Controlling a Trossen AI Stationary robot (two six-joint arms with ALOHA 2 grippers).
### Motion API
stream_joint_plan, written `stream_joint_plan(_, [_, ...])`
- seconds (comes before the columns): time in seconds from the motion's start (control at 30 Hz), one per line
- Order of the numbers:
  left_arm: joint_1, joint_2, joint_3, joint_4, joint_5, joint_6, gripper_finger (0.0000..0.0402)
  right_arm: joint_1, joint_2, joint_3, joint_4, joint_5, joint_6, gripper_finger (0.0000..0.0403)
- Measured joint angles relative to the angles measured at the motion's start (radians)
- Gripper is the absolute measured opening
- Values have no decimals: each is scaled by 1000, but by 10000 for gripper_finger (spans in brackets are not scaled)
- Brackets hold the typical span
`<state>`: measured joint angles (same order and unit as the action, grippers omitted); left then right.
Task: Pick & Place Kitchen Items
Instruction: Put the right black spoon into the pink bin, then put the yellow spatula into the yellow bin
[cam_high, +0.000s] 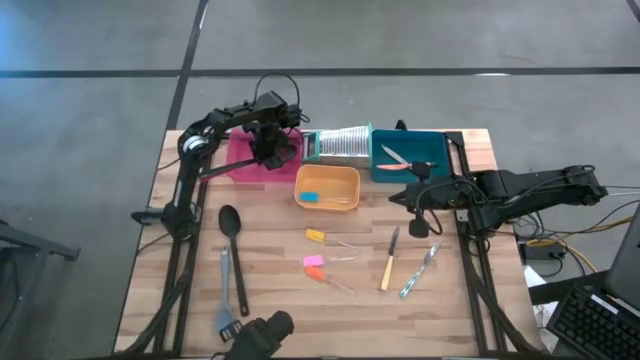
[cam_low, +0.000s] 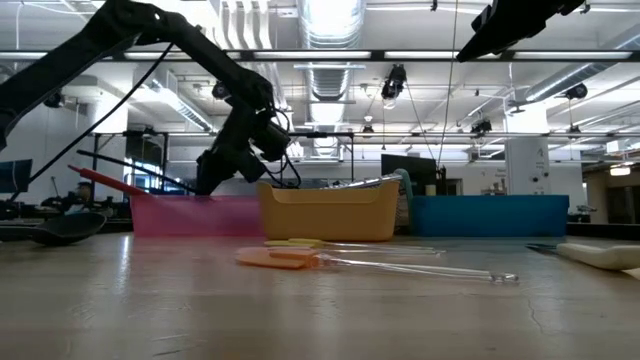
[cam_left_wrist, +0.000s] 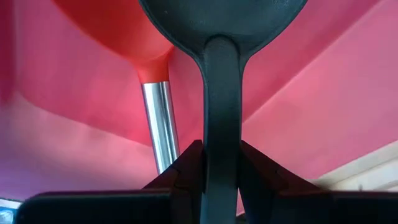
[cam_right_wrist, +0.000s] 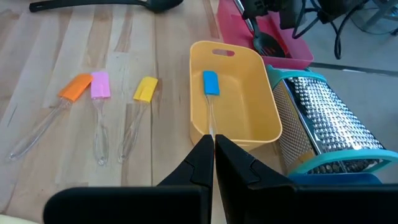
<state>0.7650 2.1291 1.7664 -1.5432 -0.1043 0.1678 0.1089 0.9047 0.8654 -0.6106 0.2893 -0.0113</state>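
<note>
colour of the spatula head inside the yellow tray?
Blue spatula head, in the yellow tray; clearest in the right wrist view.

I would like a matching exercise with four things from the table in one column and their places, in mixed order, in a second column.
Things:
1. blue spatula
2. black spoon
3. pink spatula
4. black ladle

Places:
A. held by the left end effector over the pink tray
B. between the orange and yellow spatulas on the table
C. inside the yellow tray
D. beside the grey slotted turner on the bare wood near the left arm's base

Pairs: 1-C, 2-D, 3-B, 4-A
</note>
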Motion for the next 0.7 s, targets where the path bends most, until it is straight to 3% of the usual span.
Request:
stream_joint_plan(0.1, [1, 1, 0, 0, -24, 11, 86, 0, 0, 0, -3, 0, 0, 8])
stream_joint_plan(0.37, [1, 1, 0, -2, -28, 16, 200, 0, 0, 0, -6, 0, 0, 8])
stream_joint_plan(0.7, [1, -39, 20, -30, -28, 24, 215, 0, 0, 0, -14, 0, 1, 8])
